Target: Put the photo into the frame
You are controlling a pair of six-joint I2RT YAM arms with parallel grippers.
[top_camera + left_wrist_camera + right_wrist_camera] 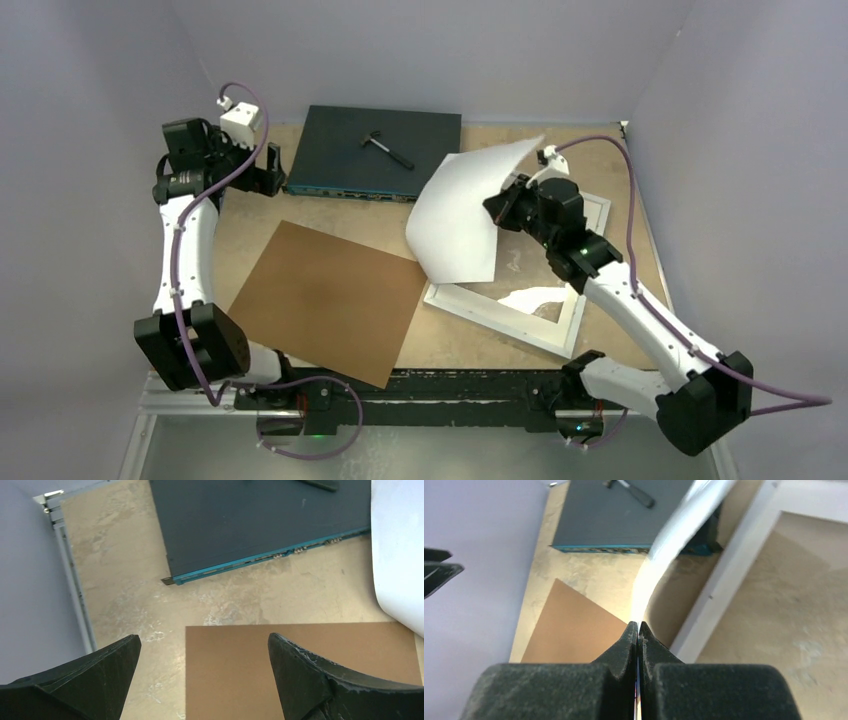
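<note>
Possible fault: a crease or slip is being risked, since the bowed photo (455, 215), white side showing, is being pinched by one edge only; it is being held above the frame (520, 318) at centre right, fanning leftward from the pressed-together right fingers (624, 650); the left fingers (115, 665) are being shown spread, empty, upper left.

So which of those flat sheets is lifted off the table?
The white sheet, pinched at its edge by the right tool and curling upward. The brown board lies flat.
</note>
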